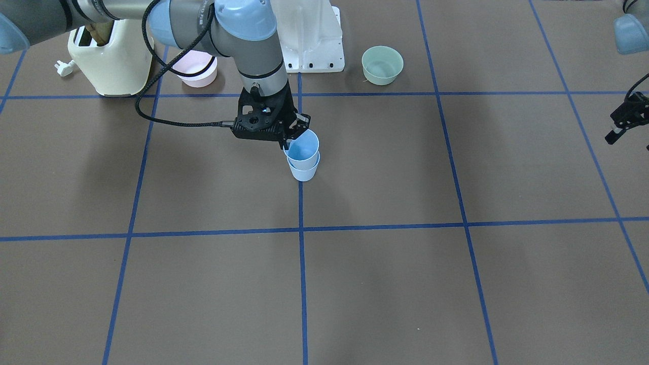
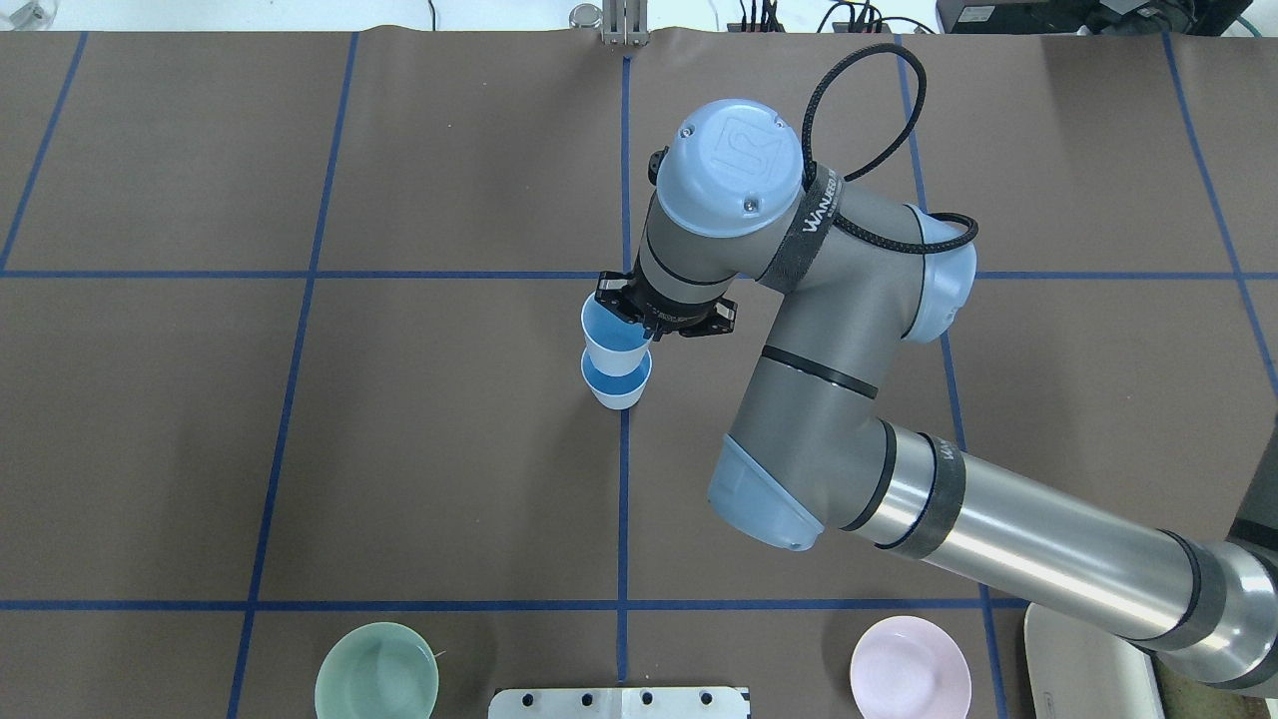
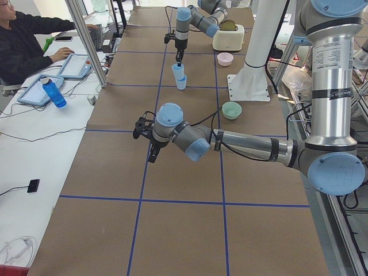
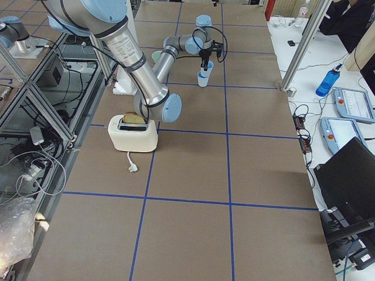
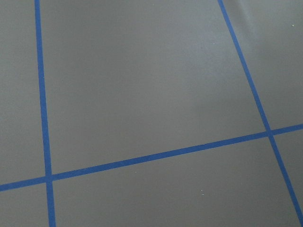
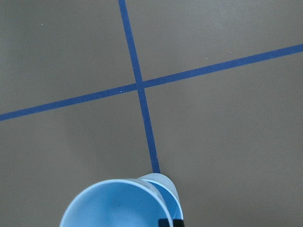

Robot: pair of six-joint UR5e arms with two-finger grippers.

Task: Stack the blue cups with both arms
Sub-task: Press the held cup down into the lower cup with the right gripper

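Two pale blue cups stand near the table's middle, on a blue tape line. The upper cup point(image 1: 304, 146) point(image 2: 611, 335) sits tilted in the mouth of the lower cup point(image 1: 305, 172) point(image 2: 617, 387); how deep it sits I cannot tell. My right gripper point(image 1: 293, 138) point(image 2: 639, 325) is shut on the upper cup's rim. The right wrist view shows the upper cup point(image 6: 113, 205) with the lower cup point(image 6: 169, 187) behind it. My left gripper point(image 1: 626, 137) point(image 3: 150, 138) hangs open and empty, far off to the side over bare table.
A cream toaster point(image 1: 109, 61), a pink bowl point(image 1: 200, 73), the white pedestal point(image 1: 312, 35) and a green bowl point(image 1: 382, 64) stand along the robot's edge of the table. An operator point(image 3: 26, 46) sits at a side desk.
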